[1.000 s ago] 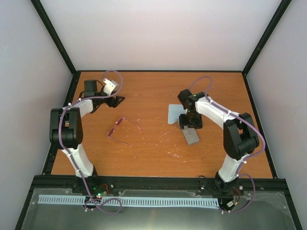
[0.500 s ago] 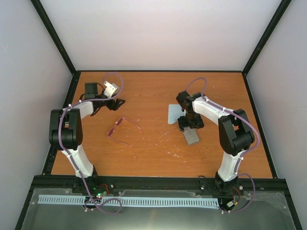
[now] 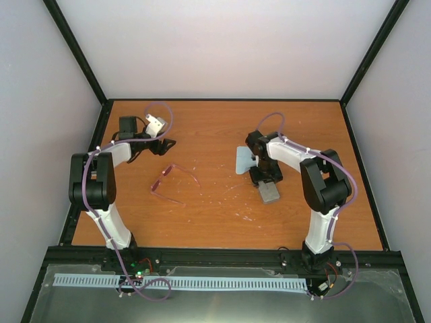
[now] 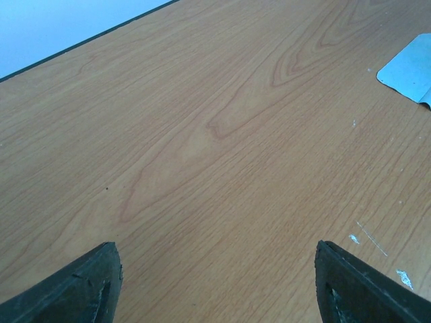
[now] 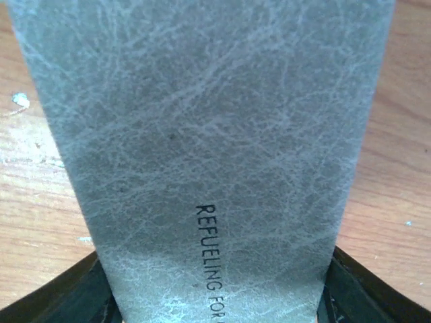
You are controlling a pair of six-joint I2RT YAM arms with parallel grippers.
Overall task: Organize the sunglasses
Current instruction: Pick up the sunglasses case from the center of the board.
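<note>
Gripping the grey case (image 5: 215, 155) on both sides, right gripper (image 3: 267, 176) sits at 3 o'clock (cloth (image 3: 244, 160) just beside it). Left gripper (image 4: 215, 282) gapes wide over bare wood; sunglasses (image 3: 172, 182) lie untouched at 9.

Lab test cell: white enclosure walls (image 3: 229, 47), black frame (image 3: 81, 60), wooden table (image 3: 222, 208).

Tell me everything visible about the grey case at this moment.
The grey case is a closed, flat rectangular box with a cracked, leather-like grey surface and black printed lettering reading "REFUELING FOR", cut off at the frame edge. It lies flat on the wooden table, right of centre, near the light blue cloth. The right gripper straddles its far end, jaws at both sides; contact cannot be confirmed.
</note>
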